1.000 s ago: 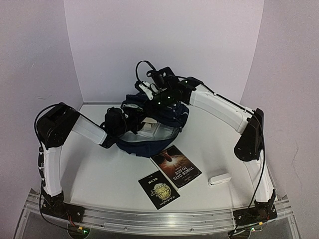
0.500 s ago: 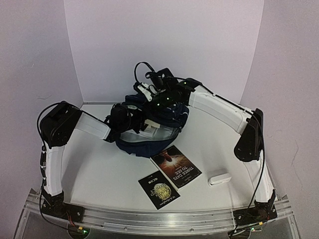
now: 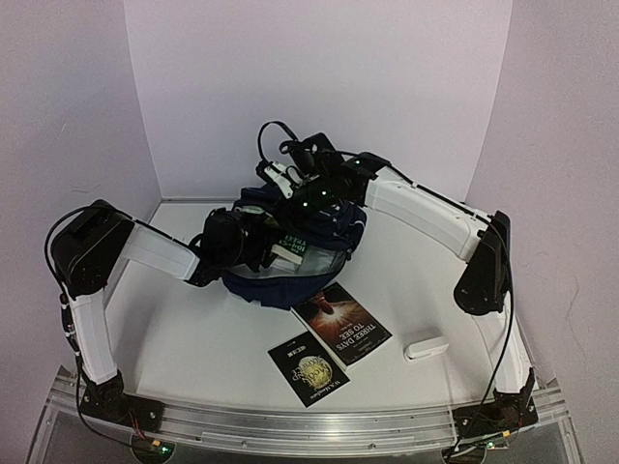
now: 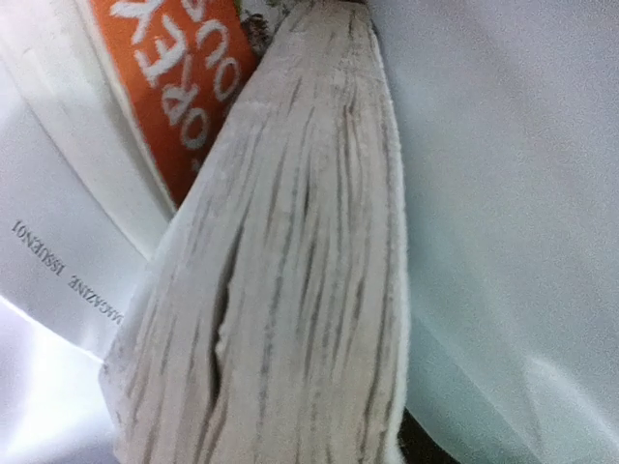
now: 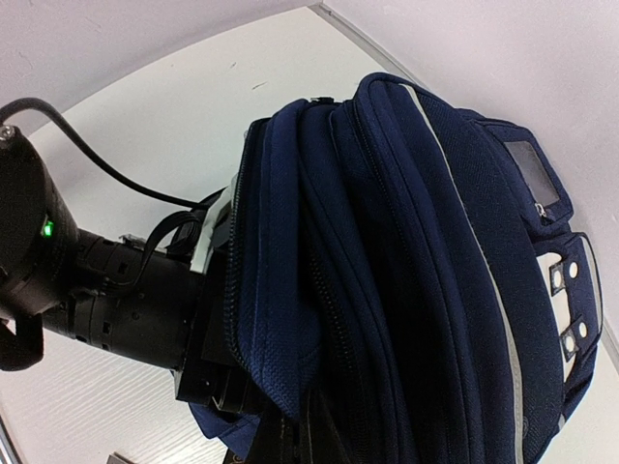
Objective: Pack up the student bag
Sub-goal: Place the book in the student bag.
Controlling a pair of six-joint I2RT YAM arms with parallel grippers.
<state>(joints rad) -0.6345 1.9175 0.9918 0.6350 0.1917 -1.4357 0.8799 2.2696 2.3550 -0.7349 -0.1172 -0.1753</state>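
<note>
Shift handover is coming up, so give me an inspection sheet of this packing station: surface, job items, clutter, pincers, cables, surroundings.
Surface: white table, no damage seen.
Job's things: navy student bag lies open mid-table, a paperback in its mouth; Three Days to See book, gold-emblem booklet and small white box wait in front.
Clutter: nothing seen.
Pincers: left pincer reaches into the bag, jaws hidden; right pincer shut, apparently on the bag's top rim.
Cables: black cable loops above the right wrist.
Surroundings: pale walls on three sides; metal rail at the near edge.
</note>
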